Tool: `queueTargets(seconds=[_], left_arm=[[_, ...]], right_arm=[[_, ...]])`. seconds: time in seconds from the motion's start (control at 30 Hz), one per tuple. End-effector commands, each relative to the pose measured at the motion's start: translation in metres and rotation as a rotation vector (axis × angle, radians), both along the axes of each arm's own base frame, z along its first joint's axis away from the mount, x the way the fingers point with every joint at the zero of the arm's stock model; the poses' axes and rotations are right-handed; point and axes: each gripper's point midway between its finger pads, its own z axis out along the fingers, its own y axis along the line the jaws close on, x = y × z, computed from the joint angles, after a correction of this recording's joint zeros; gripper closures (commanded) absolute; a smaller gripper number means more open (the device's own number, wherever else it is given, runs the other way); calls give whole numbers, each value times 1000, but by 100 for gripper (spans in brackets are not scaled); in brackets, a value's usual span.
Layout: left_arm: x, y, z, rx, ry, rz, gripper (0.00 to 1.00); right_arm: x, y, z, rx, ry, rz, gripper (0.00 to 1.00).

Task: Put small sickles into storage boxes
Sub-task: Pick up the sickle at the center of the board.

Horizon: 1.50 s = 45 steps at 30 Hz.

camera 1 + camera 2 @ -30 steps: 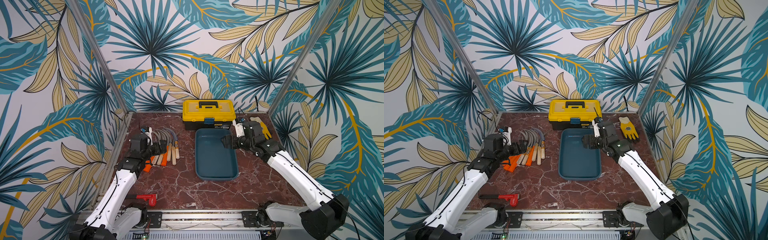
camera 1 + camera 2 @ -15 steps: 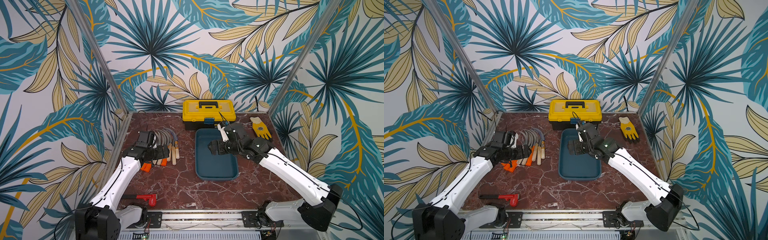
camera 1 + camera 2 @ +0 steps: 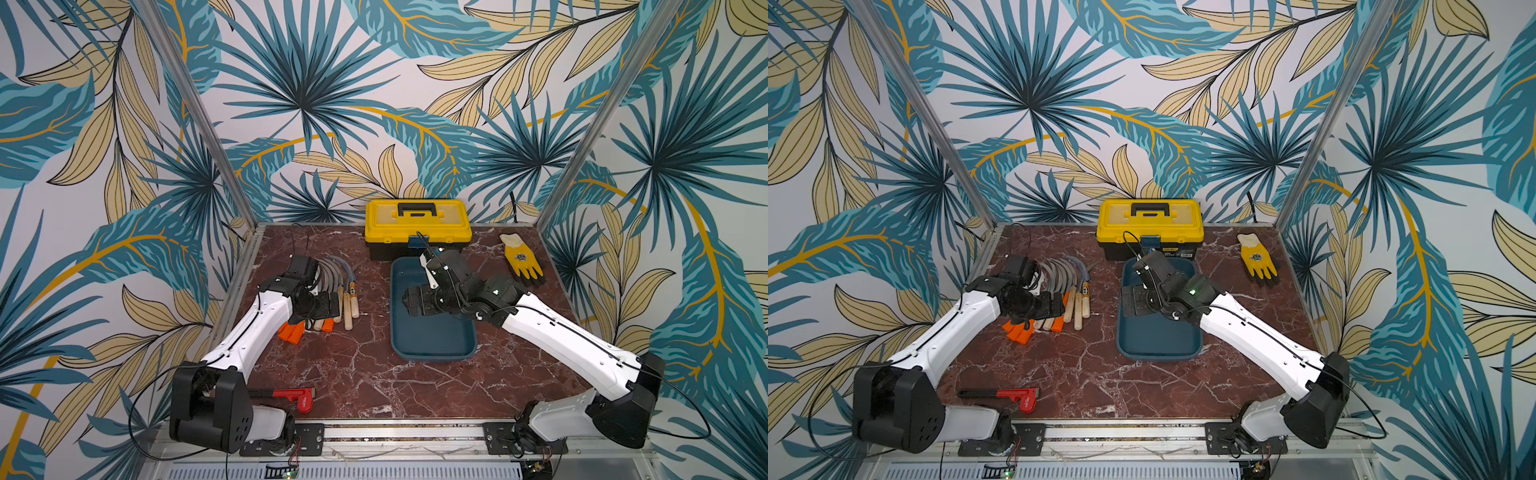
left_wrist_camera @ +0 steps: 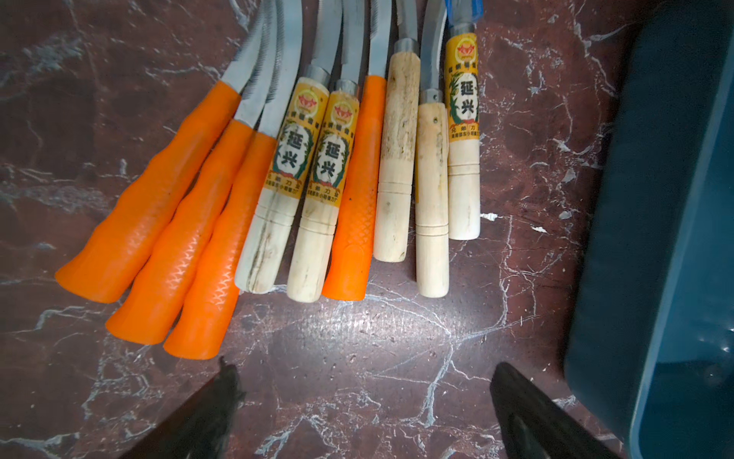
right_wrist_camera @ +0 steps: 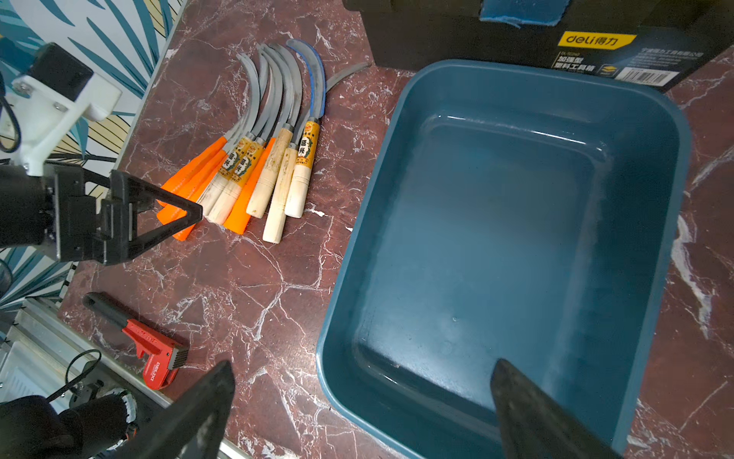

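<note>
Several small sickles point(image 3: 347, 291) point(image 3: 1077, 297) lie fanned side by side on the left of the table, with orange and pale wooden handles point(image 4: 349, 179) and their curved grey blades point(image 5: 278, 87) pointing to the back. My left gripper point(image 3: 330, 305) point(image 4: 363, 369) hovers open just above the handle ends and holds nothing. The dark teal storage box point(image 3: 432, 336) point(image 3: 1158, 340) point(image 5: 516, 238) stands empty to their right. My right gripper point(image 3: 409, 301) point(image 5: 363, 365) hangs open over the box's left rim, also empty.
A yellow-and-black toolbox point(image 3: 417, 220) stands right behind the box. A yellow glove point(image 3: 521, 259) lies at the back right. A red clamp-like tool point(image 3: 295, 397) point(image 5: 155, 349) lies near the front left edge. The metal frame rail point(image 3: 399, 432) runs along the front.
My right gripper has swung left from the box's back right corner to over its left side. My left gripper has moved right, onto the sickle handles. Both have stayed open.
</note>
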Motion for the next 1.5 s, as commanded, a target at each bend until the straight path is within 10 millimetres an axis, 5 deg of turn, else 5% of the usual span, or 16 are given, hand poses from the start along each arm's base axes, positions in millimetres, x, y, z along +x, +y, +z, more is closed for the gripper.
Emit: queueTargets(seconds=[0.0, 0.3, 0.4, 0.57, 0.73, 1.47], left_arm=[[5, 0, 2, 27, 17, -28, 1], [17, 5, -10, 83, 53, -58, 13], [20, 3, -16, 77, 71, -72, 25], [23, 3, -29, 59, 122, -55, 66], [29, 6, -33, 78, 129, -52, 72], [45, 20, -71, 76, 219, -57, 68]], right_arm=[[2, -1, -3, -9, 0, -22, 0], [2, -1, -11, -21, 20, -27, 0], [2, 1, -13, -28, 26, -23, 0], [4, 3, -15, -39, 29, -14, 0], [7, 6, -11, -42, 26, -7, 0], [9, 5, -22, -76, 55, -22, 1]])
